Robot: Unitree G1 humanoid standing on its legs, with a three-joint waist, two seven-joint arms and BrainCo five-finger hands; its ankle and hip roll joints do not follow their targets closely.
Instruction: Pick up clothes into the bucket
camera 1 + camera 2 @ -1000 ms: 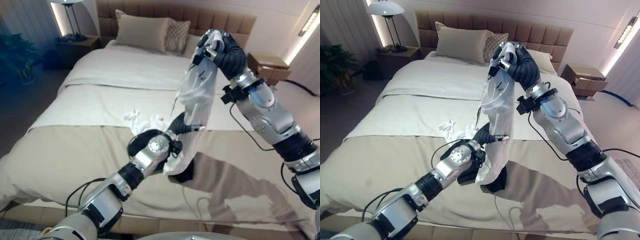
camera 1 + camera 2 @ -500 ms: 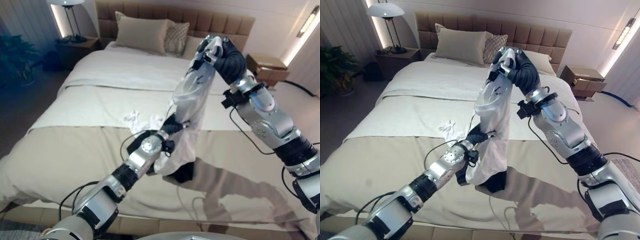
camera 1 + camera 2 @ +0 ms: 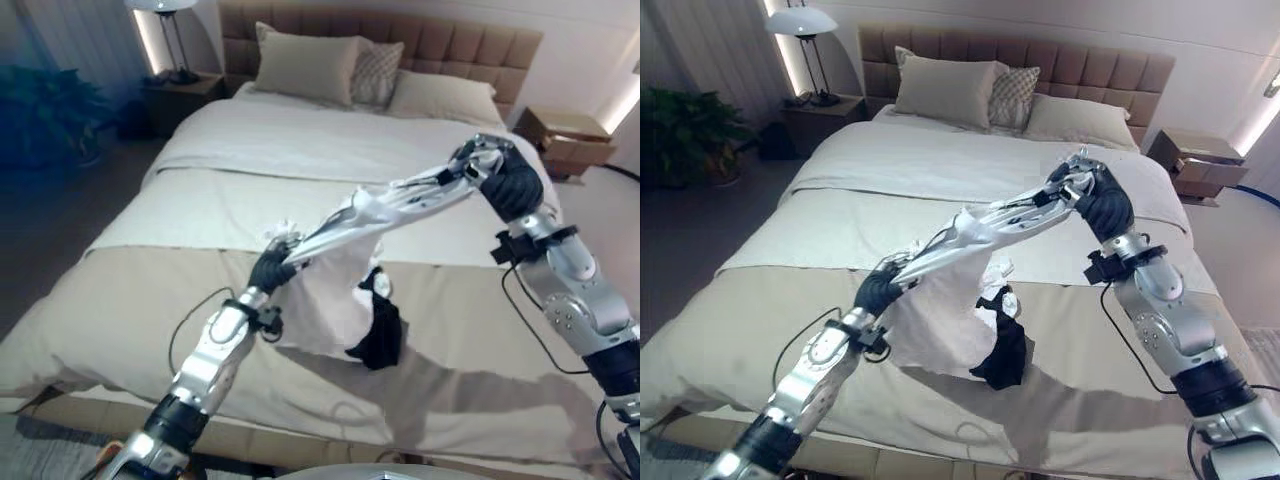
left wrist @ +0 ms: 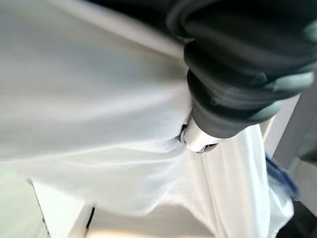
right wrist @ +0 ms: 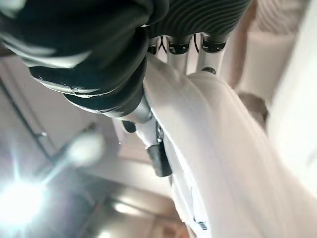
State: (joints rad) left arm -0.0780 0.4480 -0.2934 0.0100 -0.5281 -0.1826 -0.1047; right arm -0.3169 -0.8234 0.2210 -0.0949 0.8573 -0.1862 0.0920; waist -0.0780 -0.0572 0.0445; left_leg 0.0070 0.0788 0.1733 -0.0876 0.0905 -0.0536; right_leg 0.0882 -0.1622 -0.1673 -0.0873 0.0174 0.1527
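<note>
Garment stretched between both robot hands above the bed

Left robot hand [image 3: 880,290] and right robot hand [image 3: 1095,196] each pinch an end of the white cloth garment with a black part [image 3: 940,320] — lifted over the beige bed [image 3: 760,300]; next, I judge, let go with the right hand.

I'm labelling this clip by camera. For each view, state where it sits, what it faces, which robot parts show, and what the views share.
Left eye view: on the head, looking down at the bed; both arms, left hand and right hand stretch the white garment.
Right eye view: beside it, same scene.
Left wrist view: on the left wrist, facing white cloth past its dark cover.
Right wrist view: on the right wrist, fingers on cloth.
Shared: the white garment.
</note>
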